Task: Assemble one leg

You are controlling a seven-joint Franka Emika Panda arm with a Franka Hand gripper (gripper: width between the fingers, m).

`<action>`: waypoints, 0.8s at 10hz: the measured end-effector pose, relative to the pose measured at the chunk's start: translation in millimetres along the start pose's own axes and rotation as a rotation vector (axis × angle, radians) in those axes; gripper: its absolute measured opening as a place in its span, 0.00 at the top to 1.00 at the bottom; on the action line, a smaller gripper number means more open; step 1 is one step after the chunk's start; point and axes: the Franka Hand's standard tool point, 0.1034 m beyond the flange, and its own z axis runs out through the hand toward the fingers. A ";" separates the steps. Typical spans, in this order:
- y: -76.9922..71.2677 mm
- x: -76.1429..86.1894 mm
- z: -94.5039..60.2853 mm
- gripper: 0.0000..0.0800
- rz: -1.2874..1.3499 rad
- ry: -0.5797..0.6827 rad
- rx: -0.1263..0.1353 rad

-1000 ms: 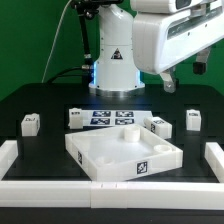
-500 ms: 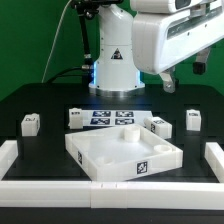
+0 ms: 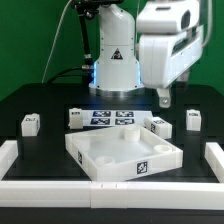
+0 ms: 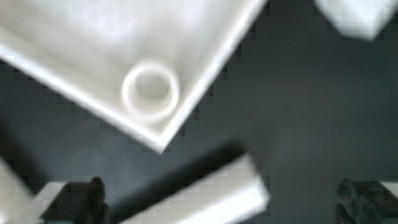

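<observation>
The gripper (image 3: 163,97) hung with its fingers spread wide, the nearest leg (image 3: 160,125) lying just below it beside the panel (image 3: 108,166), tag showing, its long axis too small to tell.

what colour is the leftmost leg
The leg is white, black-and-white tagged; exterior view shows it best.

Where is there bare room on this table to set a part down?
Bare table at the exterior view's left, between the end leg and tray; likewise at its right. Crowded behind the tray: marker board, two legs.
</observation>
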 end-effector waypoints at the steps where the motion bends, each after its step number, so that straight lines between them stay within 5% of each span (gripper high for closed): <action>1: -2.9 -8.0 7.5 0.19 -0.075 -0.032 0.000; 7: -1.9 -15.4 11.2 0.19 -0.135 -0.049 -0.001; 8: -1.7 -27.0 15.6 0.19 -0.307 -0.032 -0.030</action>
